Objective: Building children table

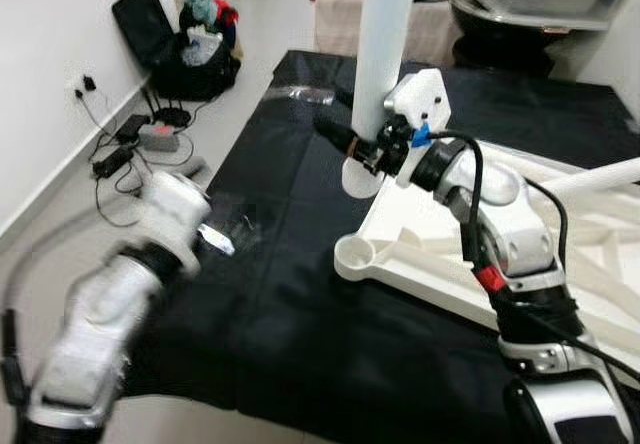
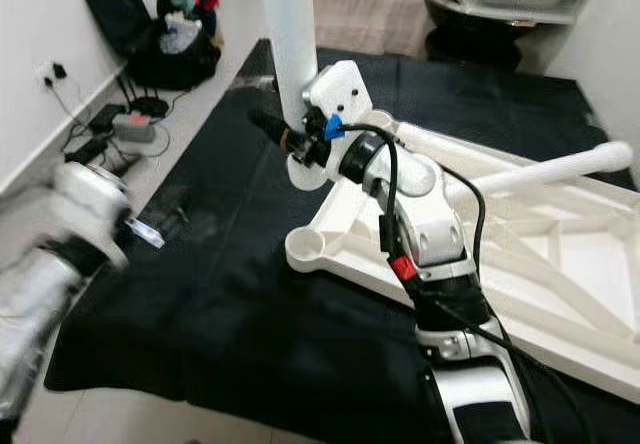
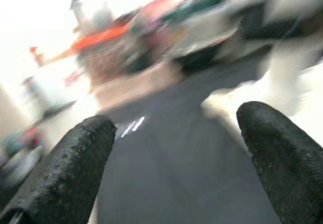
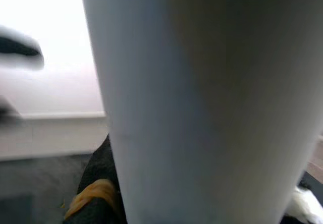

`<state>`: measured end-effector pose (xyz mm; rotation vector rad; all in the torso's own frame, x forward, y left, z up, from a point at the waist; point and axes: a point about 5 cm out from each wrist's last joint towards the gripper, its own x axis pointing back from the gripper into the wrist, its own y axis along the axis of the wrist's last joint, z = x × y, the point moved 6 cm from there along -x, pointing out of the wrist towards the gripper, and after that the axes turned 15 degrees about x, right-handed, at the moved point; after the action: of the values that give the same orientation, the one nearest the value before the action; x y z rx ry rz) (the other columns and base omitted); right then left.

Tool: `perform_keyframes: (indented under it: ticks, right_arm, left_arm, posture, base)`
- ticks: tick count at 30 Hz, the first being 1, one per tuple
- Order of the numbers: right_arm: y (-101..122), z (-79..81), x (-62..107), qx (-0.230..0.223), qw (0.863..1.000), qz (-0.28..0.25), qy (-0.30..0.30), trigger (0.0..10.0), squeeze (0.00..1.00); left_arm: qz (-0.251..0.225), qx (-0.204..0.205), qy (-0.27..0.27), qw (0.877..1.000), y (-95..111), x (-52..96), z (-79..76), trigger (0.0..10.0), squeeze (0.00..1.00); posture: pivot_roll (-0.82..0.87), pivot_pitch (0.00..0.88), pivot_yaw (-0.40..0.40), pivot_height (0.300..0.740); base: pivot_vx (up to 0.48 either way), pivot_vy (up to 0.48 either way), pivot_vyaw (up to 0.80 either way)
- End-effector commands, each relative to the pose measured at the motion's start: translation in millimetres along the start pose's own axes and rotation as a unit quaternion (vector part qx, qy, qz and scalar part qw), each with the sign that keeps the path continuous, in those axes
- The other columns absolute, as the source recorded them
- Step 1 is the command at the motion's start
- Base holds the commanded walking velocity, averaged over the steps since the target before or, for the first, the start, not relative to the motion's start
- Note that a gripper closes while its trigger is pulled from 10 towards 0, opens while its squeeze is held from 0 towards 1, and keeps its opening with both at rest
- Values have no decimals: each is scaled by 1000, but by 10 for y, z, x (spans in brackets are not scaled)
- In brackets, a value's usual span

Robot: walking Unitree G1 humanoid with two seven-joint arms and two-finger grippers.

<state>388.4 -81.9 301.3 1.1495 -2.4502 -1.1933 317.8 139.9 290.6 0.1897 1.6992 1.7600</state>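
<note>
A white children's table frame (image 1: 420, 254) lies upside down on a black mat (image 1: 290, 314). One white round leg (image 1: 385, 44) is held upright near the frame's left side. My right gripper (image 1: 345, 126) is shut on the low part of this leg, with one black finger (image 1: 335, 134) crossing in front of it. The right wrist view has the leg (image 4: 202, 98) pressed up close. My left arm (image 1: 150, 254) is blurred at the mat's left edge. Its gripper (image 3: 176, 118) is open over the mat with nothing between the fingers (image 3: 70, 168).
A second white leg (image 1: 600, 176) juts out from the frame on the right. A black bag (image 1: 185, 44) with clutter and a power strip with cables (image 1: 155, 136) lie on the floor by the left wall. Furniture and a dark tub (image 1: 500, 19) stand behind the mat.
</note>
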Motion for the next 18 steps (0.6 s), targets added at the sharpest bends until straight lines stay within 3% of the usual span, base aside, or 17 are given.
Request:
perform_keyframes:
  ticks: [1, 3, 5, 8, 9, 13, 14, 16, 18]
  right_arm:
    - [-56, -83, -11, 8, 1000, 20, -10, 10000, 0]
    - [-78, -69, -32, 16, 999, 28, 0, 10000, 0]
    - [-57, -16, -59, 17, 1000, 24, 12, 10000, 0]
    - [-16, 61, -105, 14, 999, 14, 28, 10000, 0]
    - [36, 152, -151, 12, 999, 2, 45, 10000, 0]
    - [92, 244, -179, 11, 998, -11, 60, 10000, 0]
    - [136, 342, -207, 10, 997, -22, 76, 10000, 0]
    - [136, 342, -207, 10, 997, -22, 76, 10000, 0]
    - [155, 408, -224, 6, 996, -28, 85, 10000, 0]
  left_arm:
    - [-20, 5, -82, 996, 263, -25, -180, 10000, 0]
    - [-25, -8, -160, 987, 451, -47, -373, 10000, 0]
    - [-22, -18, -205, 978, 540, -61, -480, 10000, 0]
    - [-16, -30, -236, 971, 615, -104, -529, 10000, 0]
    - [-20, -44, -236, 971, 690, -202, -493, 10000, 0]
    - [-35, -59, -214, 974, 772, -331, -418, 10000, 0]
    - [-64, -71, -194, 976, 917, -496, -373, 10000, 0]
    - [-64, -71, -194, 976, 917, -496, -373, 10000, 0]
    - [-95, -67, -184, 976, 1064, -621, -376, 10000, 0]
  posture:
    - [15, 28, -39, 740]
    - [13, 19, -31, 740]
    - [15, 14, -29, 740]
    - [17, 11, -28, 740]
    - [17, 8, -24, 740]
    - [17, 8, -24, 740]
    - [16, 3, -22, 740]
    - [16, 3, -22, 740]
    - [3, 0, -16, 740]
  base:
    - [0, 0, 0]
    - [0, 0, 0]
    - [0, 0, 0]
    - [0, 0, 0]
    - [0, 0, 0]
    - [0, 0, 0]
    - [0, 0, 0]
    - [0, 0, 0]
    - [0, 0, 0]
